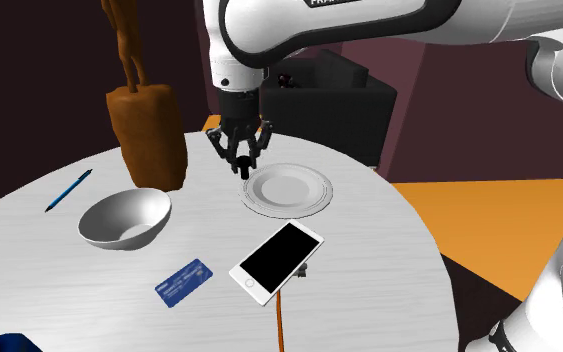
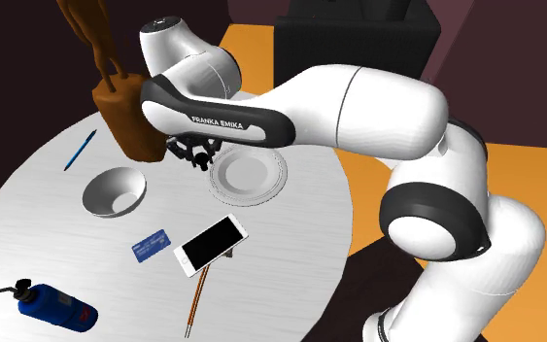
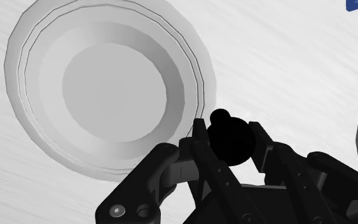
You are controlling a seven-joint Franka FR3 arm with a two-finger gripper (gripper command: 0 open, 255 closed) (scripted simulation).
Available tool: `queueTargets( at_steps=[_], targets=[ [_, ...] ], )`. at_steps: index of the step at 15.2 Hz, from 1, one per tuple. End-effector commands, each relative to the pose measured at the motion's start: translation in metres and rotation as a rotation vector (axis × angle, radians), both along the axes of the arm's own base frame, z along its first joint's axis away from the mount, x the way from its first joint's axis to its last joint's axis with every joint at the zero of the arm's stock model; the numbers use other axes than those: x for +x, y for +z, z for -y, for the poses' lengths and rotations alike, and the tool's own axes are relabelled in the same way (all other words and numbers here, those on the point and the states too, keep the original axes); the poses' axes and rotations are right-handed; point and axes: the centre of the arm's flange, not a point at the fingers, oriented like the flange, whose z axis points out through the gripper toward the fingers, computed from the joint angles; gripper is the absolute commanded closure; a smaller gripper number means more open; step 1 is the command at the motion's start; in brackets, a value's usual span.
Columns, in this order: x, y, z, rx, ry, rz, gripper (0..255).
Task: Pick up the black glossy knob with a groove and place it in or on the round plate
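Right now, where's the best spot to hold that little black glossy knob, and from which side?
Across its round body, from above: the black glossy knob is a small ball with a nub, and the fingers clasp its two sides that way.

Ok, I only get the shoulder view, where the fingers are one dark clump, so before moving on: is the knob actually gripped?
Observer: Yes. The wrist view shows the black knob clasped between the gripper's fingers.
Operator: Is it over its target yet?
Observer: Not quite. There it sits just outside the round plate's rim, above bare table.
Operator: Anything low that I'm missing?
Observer: The second exterior view shows a blue bottle lying near the table's edge, far from the round plate.
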Motion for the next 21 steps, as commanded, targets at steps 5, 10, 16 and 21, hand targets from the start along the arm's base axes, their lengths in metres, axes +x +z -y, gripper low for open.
queueTargets(
  at_steps=[5,10,16,21],
  targets=[
    [-0.006,0.005,0.081,0.001,0.001,0.000,255],
    [-0.009,-0.004,0.115,0.001,0.001,0.000,255],
    [-0.009,-0.035,0.115,0.001,0.001,0.000,255],
    [-0.009,-0.062,0.115,0.001,0.001,0.000,255]
  ],
)
